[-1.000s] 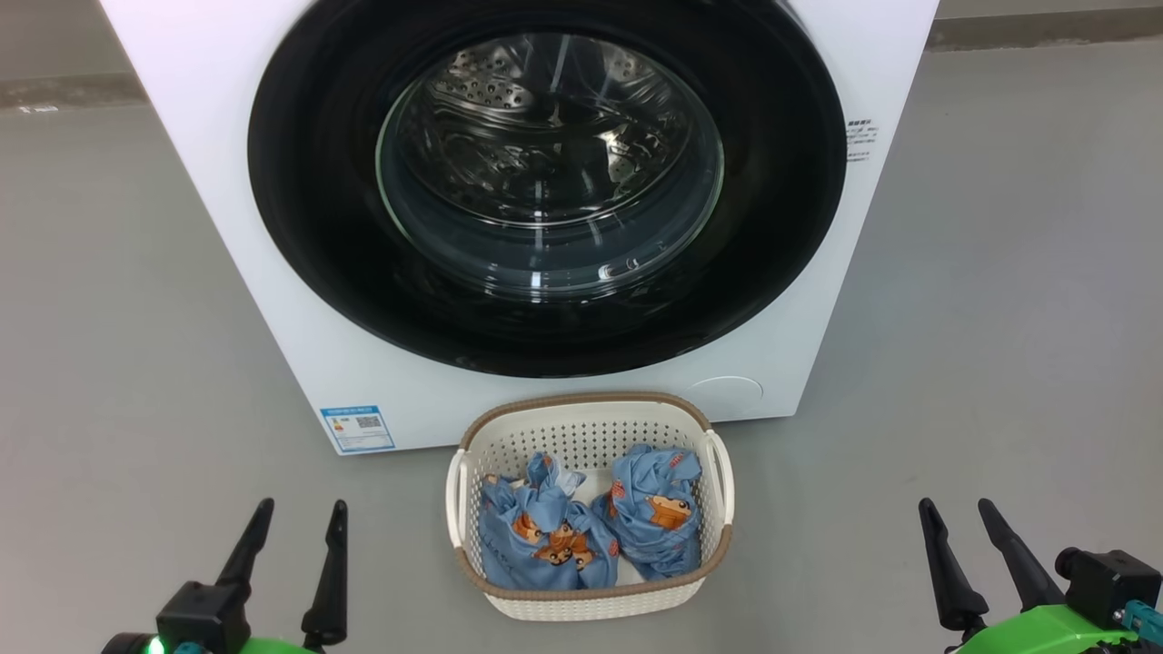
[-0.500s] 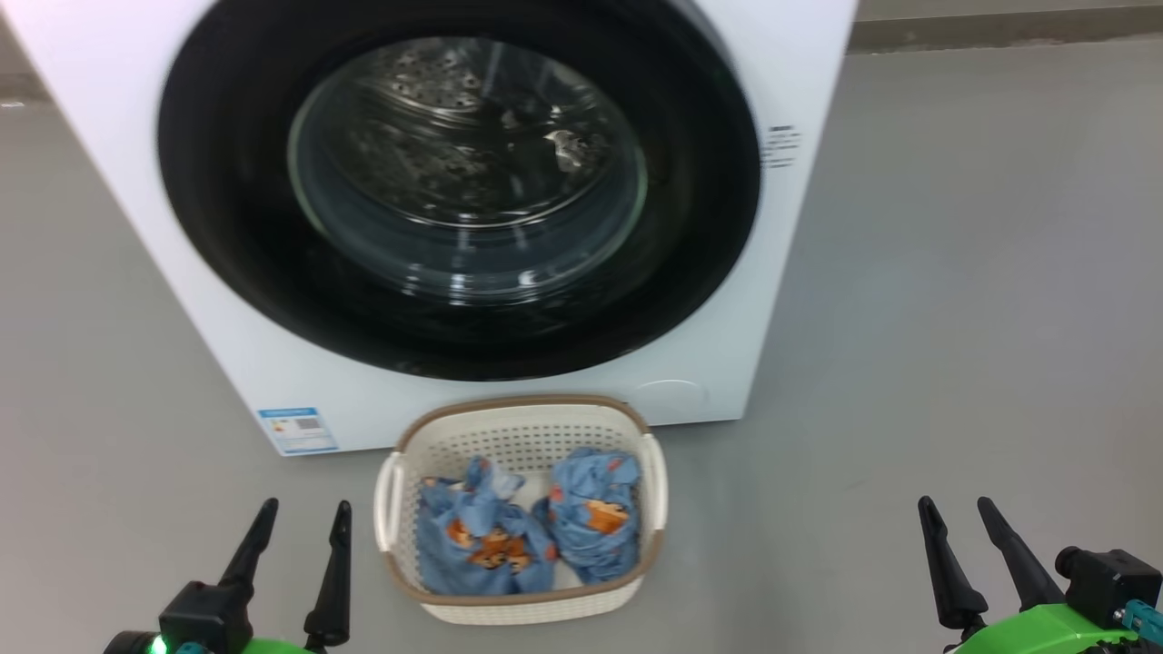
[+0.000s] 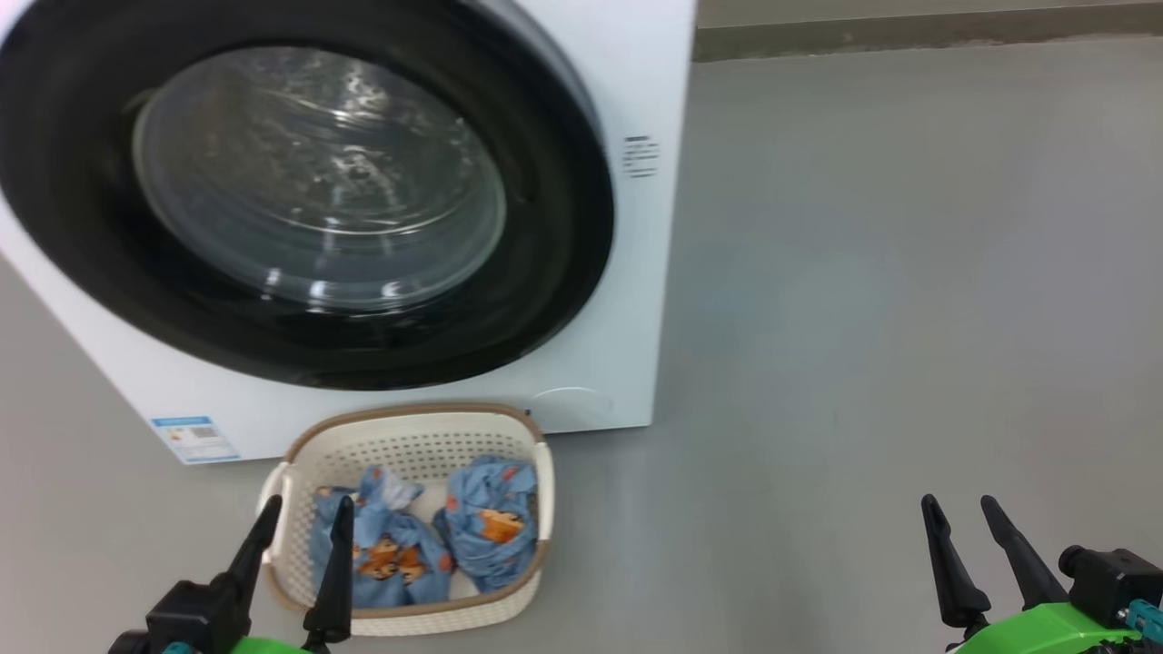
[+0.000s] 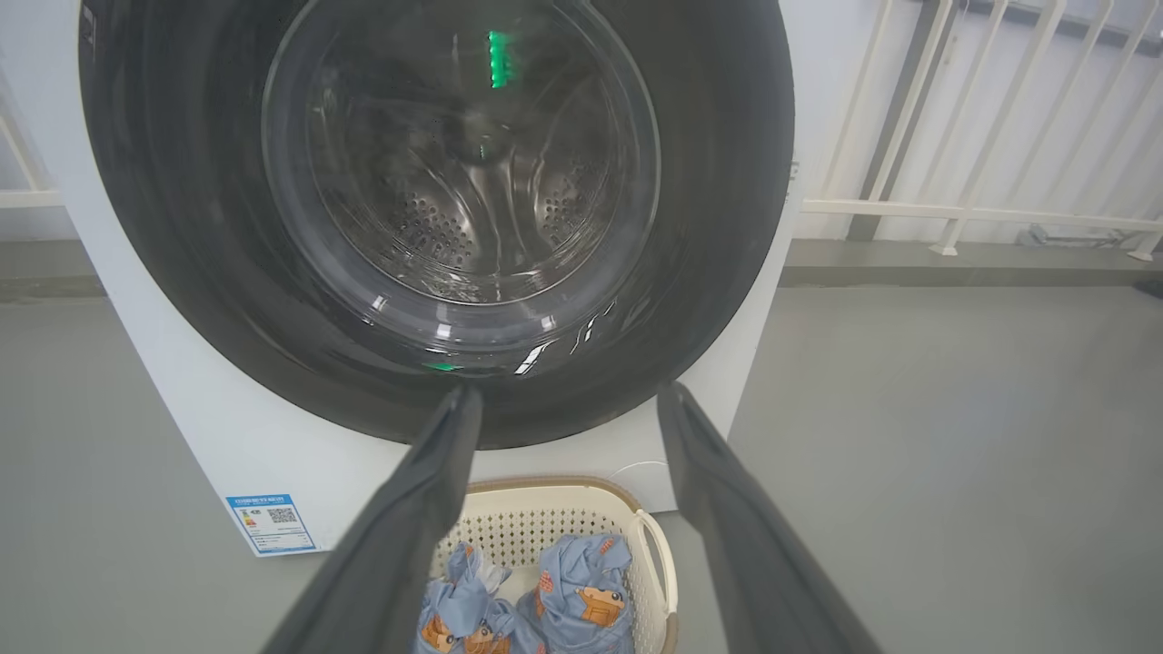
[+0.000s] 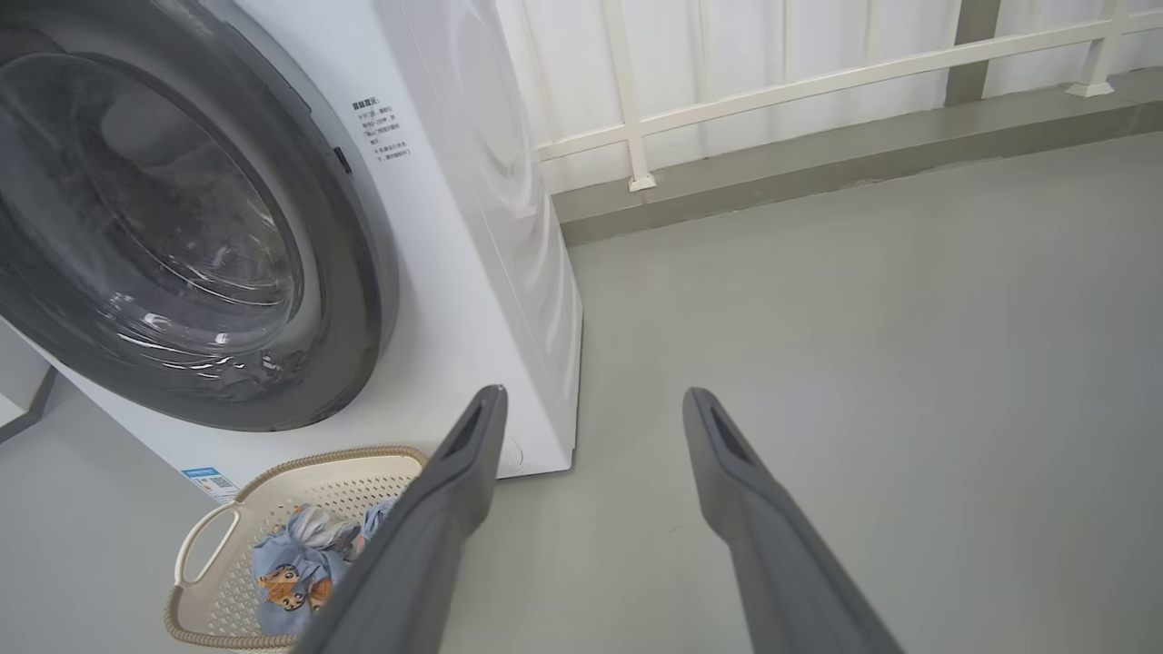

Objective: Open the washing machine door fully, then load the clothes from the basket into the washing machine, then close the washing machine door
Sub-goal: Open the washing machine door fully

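Before the closed washing machine door (image 3: 300, 350), the basket (image 3: 409, 411) holds 2 bundles of clothes (image 3: 486, 522); left gripper (image 3: 307, 504) and right gripper (image 3: 957, 501) spread wide, empty.

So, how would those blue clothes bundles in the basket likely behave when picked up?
The clothes look like soft bunched fabric, so probably floppy: a pinch would likely lift one fold while the rest sags. Probably light for their size. The perforated basket looks light too, so a snagged bundle might drag it.
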Robot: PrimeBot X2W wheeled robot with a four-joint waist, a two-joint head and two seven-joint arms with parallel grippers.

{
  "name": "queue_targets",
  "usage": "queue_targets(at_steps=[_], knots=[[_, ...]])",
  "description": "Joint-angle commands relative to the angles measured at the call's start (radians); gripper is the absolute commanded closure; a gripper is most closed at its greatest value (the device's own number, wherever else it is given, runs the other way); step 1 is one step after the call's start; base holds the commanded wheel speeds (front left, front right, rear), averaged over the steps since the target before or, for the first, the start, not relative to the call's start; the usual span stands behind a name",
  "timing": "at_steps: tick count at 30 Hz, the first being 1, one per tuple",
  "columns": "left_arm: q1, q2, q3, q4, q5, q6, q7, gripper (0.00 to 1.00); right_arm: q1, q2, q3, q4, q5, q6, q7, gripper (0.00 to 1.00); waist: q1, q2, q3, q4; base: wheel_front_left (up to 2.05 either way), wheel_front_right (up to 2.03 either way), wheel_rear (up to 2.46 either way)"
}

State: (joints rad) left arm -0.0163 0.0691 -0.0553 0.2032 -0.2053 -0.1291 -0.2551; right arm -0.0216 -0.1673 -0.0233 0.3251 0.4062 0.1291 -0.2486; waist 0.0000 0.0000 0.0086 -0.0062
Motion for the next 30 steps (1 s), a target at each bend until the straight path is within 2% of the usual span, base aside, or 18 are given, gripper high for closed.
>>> queue_targets(at_steps=[1, 7, 17, 18, 19, 20, 25, 30], knots=[[-0.029, 0.014, 0.033, -0.033, -0.011, -0.002, -0.007, 0.00, -0.011, -0.011, 0.016, -0.025, -0.019, 0.002, -0.012, 0.00, 0.0000, 0.0000, 0.000, -0.001, 0.86, 0.86, -1.72], [-0.027, 0.023, 0.028, -0.037, -0.020, -0.002, -0.007, 0.00, -0.013, -0.011, 0.013, -0.025, -0.016, 0.002, -0.013, 0.00, 0.0000, 0.0000, 0.001, 0.000, 0.55, 0.55, -1.09], [-0.025, 0.017, 0.021, -0.035, -0.022, -0.002, -0.007, 0.00, -0.030, -0.002, 0.023, -0.021, -0.011, 0.002, -0.013, 0.00, 0.0000, 0.0000, 0.002, -0.002, 0.05, 0.05, -0.09], [-0.024, 0.015, 0.018, -0.037, -0.025, -0.002, -0.007, 0.00, -0.034, 0.002, 0.025, -0.021, -0.006, 0.002, -0.013, 0.47, 0.0000, 0.0000, 0.002, -0.002, 0.00, 0.00, 0.00], [-0.023, 0.012, 0.015, -0.040, -0.028, -0.002, -0.007, 0.00, -0.040, 0.004, 0.026, -0.021, -0.002, 0.002, -0.013, 0.67, 0.0000, 0.0000, 0.003, -0.001, 0.00, 0.00, 0.00], [-0.022, 0.010, 0.012, -0.043, -0.030, -0.002, -0.007, 0.00, -0.047, 0.007, 0.029, -0.022, 0.003, 0.002, -0.013, 1.00, 0.0000, 0.0000, 0.004, 0.000, 0.00, 0.00, 0.00], [-0.025, 0.001, 0.002, -0.056, -0.039, -0.002, -0.007, 0.00, -0.116, 0.022, 0.033, -0.037, 0.031, 0.002, -0.013, 1.00, 0.0000, 0.0000, 0.018, 0.008, 0.00, 0.00, 0.00], [-0.035, -0.005, -0.011, -0.068, -0.048, -0.002, -0.007, 0.00, -0.231, 0.044, 0.038, -0.061, 0.109, 0.002, -0.013, 1.00, 0.0000, 0.0000, 0.040, 0.023, 0.00, 0.00, 0.00]])
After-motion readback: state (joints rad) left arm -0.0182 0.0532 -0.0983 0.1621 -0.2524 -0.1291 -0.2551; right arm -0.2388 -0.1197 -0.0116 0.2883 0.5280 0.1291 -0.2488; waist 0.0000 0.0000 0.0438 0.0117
